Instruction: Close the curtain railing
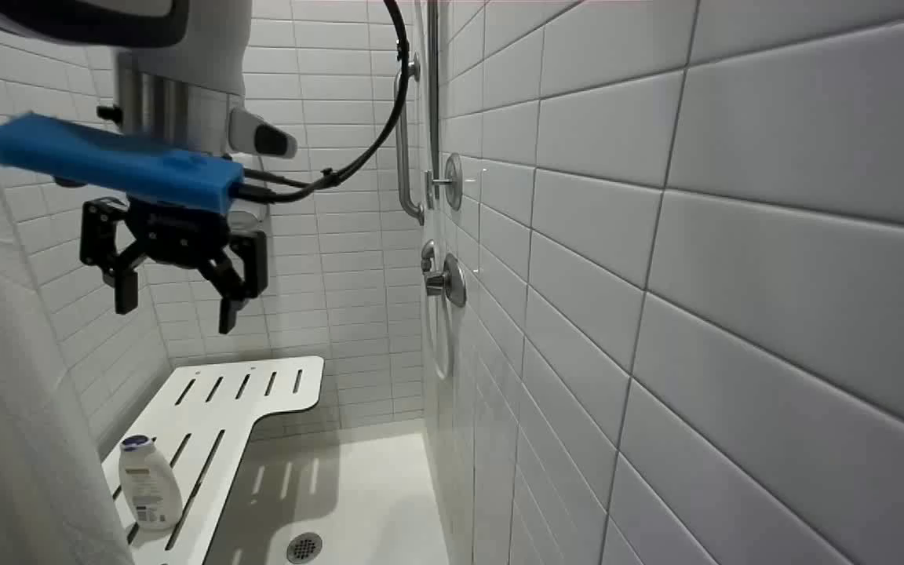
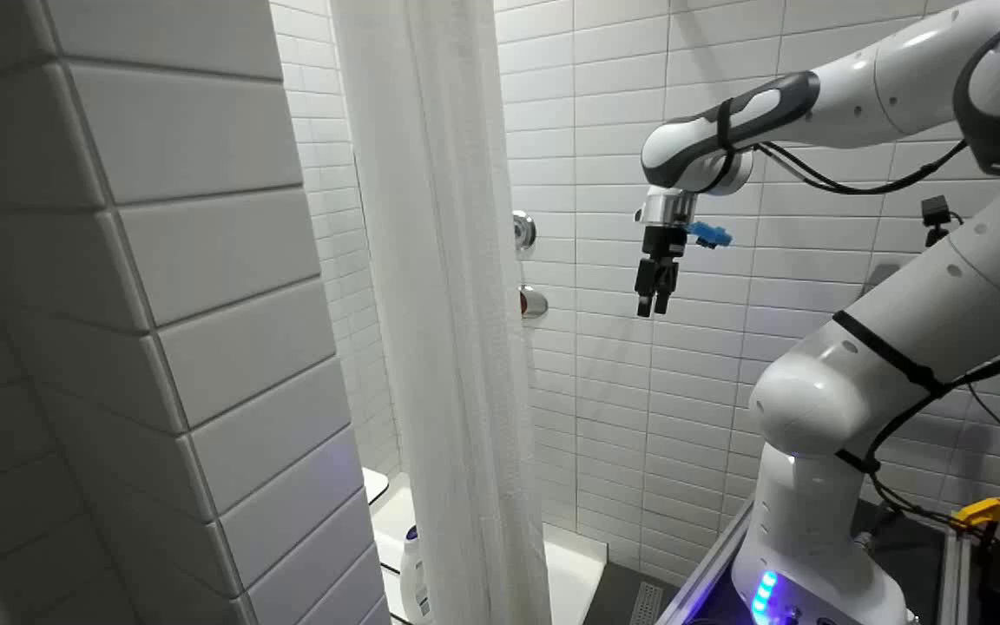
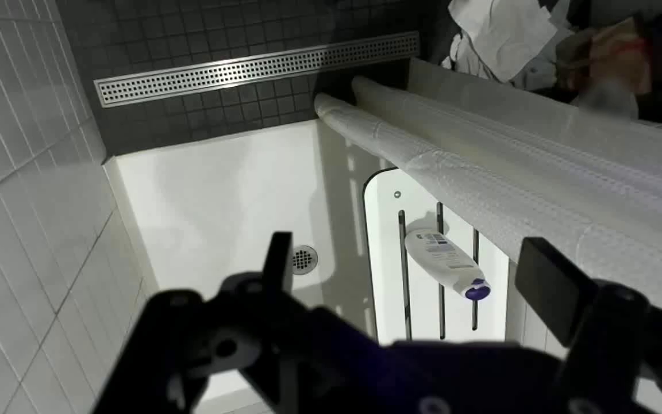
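Gripper [image 1: 176, 306], black, two-fingered: points down with fingers spread | Curtain [image 2: 457, 347], tall, softly folded white fabric sheet: hangs left of gripper, apart, in both exterior views | Bottle [image 1: 151, 490], white, purple-capped: stands on slotted white bench [image 1: 232, 410]

No text could be read — the white bottle [image 3: 447, 264] carried label print [image 3: 440, 249], too small to make out.

Shower floor [image 3: 210, 201]: lay bright, crossed by a light-striped shadow. Floor grate [image 3: 259, 70]: showed a white glare. Gripper [image 3: 408, 253]: appeared dark, soft-edged in the wrist view. Base lights [image 2: 764, 597]: glowed blue.
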Available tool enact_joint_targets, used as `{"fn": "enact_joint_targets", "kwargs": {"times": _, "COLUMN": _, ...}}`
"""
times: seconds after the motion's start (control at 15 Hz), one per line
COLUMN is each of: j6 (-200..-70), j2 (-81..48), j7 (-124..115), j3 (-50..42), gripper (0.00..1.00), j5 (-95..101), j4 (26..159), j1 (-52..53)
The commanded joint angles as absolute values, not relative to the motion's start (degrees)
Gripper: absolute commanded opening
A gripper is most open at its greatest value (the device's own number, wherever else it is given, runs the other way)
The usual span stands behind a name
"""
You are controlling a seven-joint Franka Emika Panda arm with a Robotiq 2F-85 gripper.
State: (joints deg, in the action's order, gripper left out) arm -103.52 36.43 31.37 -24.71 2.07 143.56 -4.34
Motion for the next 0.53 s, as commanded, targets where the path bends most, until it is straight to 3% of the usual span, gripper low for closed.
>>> {"fn": "enact_joint_targets", "kwargs": {"times": 0.0, "j6": -103.5, "j2": 36.0, "j7": 32.1, "j3": -23.5, "gripper": 1.00, "j5": 1.3, "j4": 143.5, "j1": -5.7}}
{"fn": "enact_joint_targets", "kwargs": {"times": 0.47, "j6": -109.1, "j2": 36.5, "j7": 43.0, "j3": -20.0, "gripper": 1.00, "j5": -6.8, "j4": 141.4, "j1": 1.7}}
